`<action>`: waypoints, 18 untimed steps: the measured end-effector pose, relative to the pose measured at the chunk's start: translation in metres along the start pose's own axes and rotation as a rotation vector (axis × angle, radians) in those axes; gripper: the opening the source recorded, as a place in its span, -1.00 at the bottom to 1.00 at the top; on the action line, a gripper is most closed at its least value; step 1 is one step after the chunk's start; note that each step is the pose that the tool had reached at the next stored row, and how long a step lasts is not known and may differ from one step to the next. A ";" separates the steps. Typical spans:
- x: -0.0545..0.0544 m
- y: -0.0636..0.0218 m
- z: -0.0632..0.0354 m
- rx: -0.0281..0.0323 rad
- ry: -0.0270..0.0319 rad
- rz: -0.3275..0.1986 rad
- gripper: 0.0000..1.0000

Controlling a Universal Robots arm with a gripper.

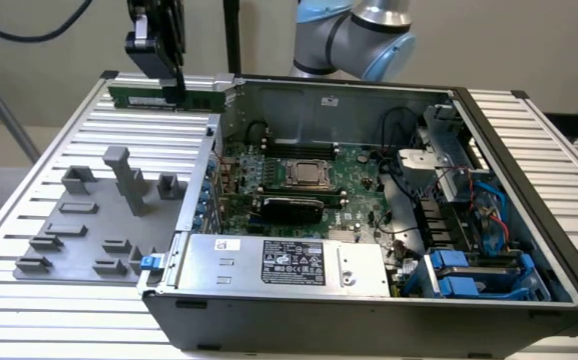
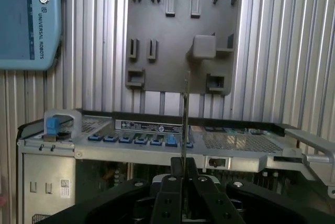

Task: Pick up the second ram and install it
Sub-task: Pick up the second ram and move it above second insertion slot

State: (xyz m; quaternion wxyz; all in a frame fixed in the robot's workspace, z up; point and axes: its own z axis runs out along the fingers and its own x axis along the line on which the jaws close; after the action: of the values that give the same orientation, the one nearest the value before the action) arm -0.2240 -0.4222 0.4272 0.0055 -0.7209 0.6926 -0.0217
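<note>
— Which step is this?
— The carry, I'd say. The hand [image 1: 174, 91] is pinching the second ram [image 1: 139, 98] from above. The stick is lifted clear over the tabletop [image 1: 49, 150], at the far corner of the open computer case [image 1: 369, 315], toward the exterior view's left.
— Clear of the grey fixture plate [image 1: 79, 225]?
— Well apart from it. From the wrist, the stick hangs straight and edge-on.
— What does installing call for?
— My judgement: lining its lower edge level over a free slot on the motherboard [image 1: 354, 169], near the processor [image 1: 306, 174], then a straight press.
</note>
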 end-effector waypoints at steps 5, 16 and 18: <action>-0.003 -0.0229 0.0009 0.0000 0.0000 0.000 -0.73; -0.009 -0.0729 0.0068 -0.0001 0.0000 0.000 -0.73; -0.012 -0.0821 0.0095 -0.0001 0.0000 0.000 -0.73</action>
State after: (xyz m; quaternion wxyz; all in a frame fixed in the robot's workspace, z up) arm -0.1421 -0.4076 0.4206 0.0054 -0.7209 0.6926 -0.0217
